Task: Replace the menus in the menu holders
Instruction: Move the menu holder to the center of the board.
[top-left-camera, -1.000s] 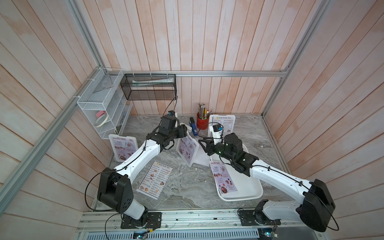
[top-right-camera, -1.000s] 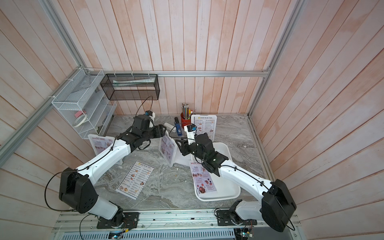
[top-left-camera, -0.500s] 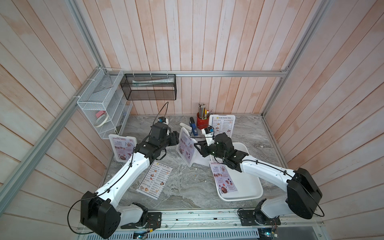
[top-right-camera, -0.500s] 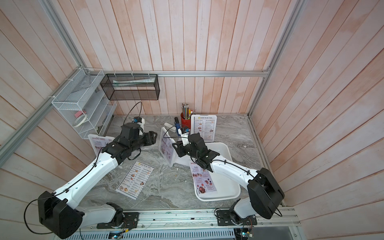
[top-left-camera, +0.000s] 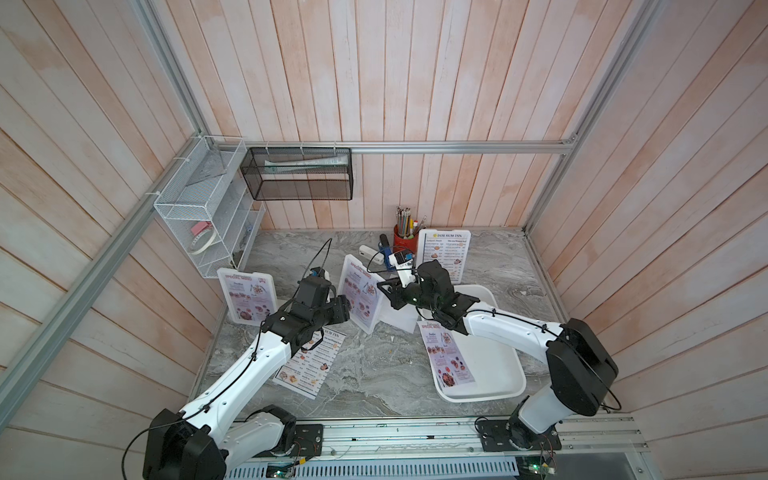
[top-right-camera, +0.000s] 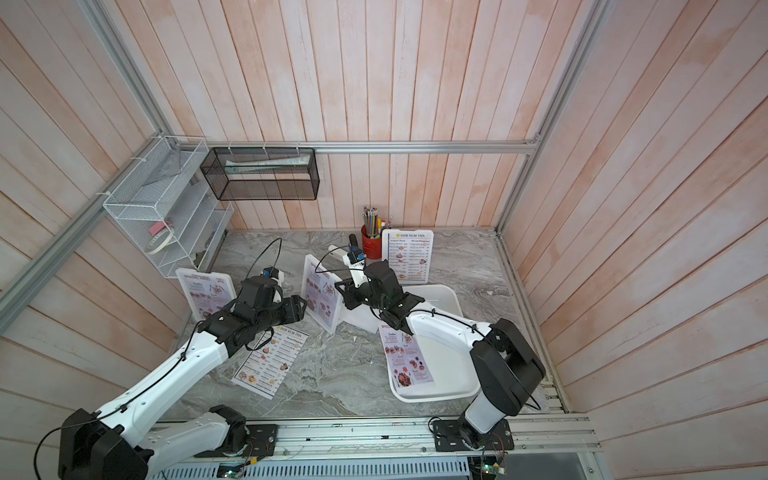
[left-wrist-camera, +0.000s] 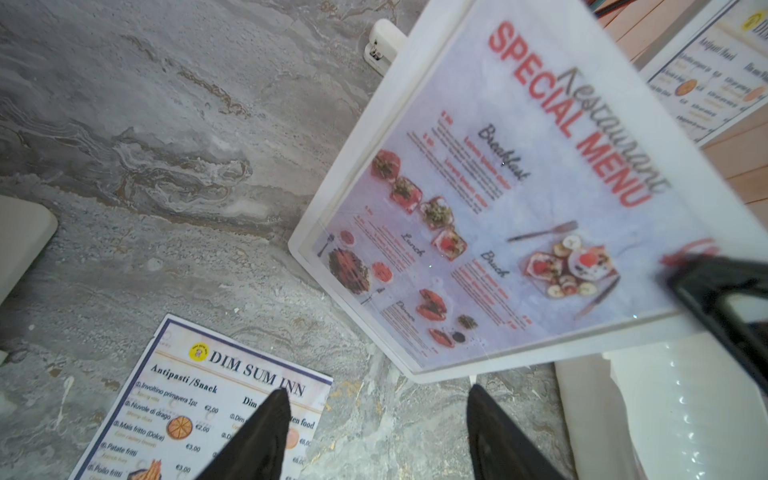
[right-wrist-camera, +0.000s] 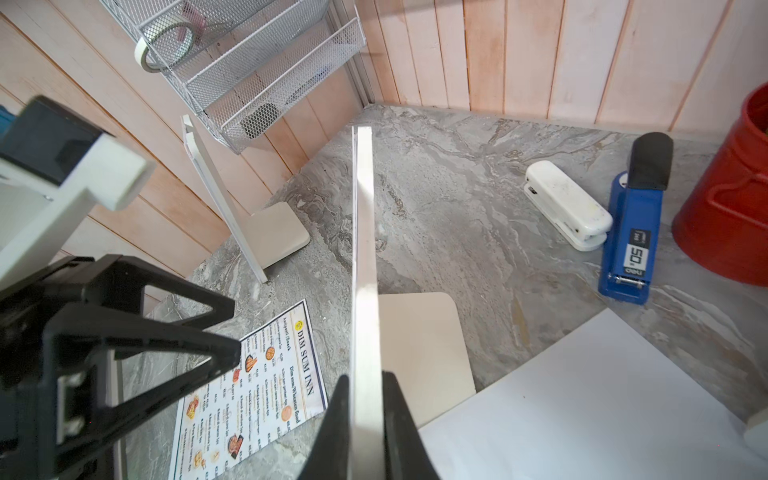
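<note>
Three white menu holders stand on the marble table. The middle menu holder (top-left-camera: 360, 297) (top-right-camera: 321, 300) shows a SPECIAL MENU sheet (left-wrist-camera: 515, 199). My right gripper (right-wrist-camera: 365, 388) (top-left-camera: 387, 293) is shut on its side edge, one finger on each face. My left gripper (left-wrist-camera: 376, 399) (top-left-camera: 343, 310) hangs open just in front of that holder, holding nothing. The left holder (top-left-camera: 247, 300) also carries a SPECIAL MENU. The back holder (top-left-camera: 444, 254) carries a DIM SUM INN menu. A loose DIM SUM INN menu (top-left-camera: 311, 366) (left-wrist-camera: 216, 415) lies flat under my left arm. A loose SPECIAL MENU sheet (top-left-camera: 447, 360) lies in the tray.
A shallow white tray (top-left-camera: 494, 376) sits at the front right under my right arm. A red pencil cup (top-left-camera: 405, 238), a white stapler (right-wrist-camera: 567, 205) and a blue stapler (right-wrist-camera: 633, 232) stand at the back. Wire racks (top-left-camera: 203, 232) and a black mesh basket (top-left-camera: 299, 181) hang on the walls.
My right gripper has closed onto the middle holder's edge. My left gripper has drawn back from the holder's top, toward the front, and stays open.
</note>
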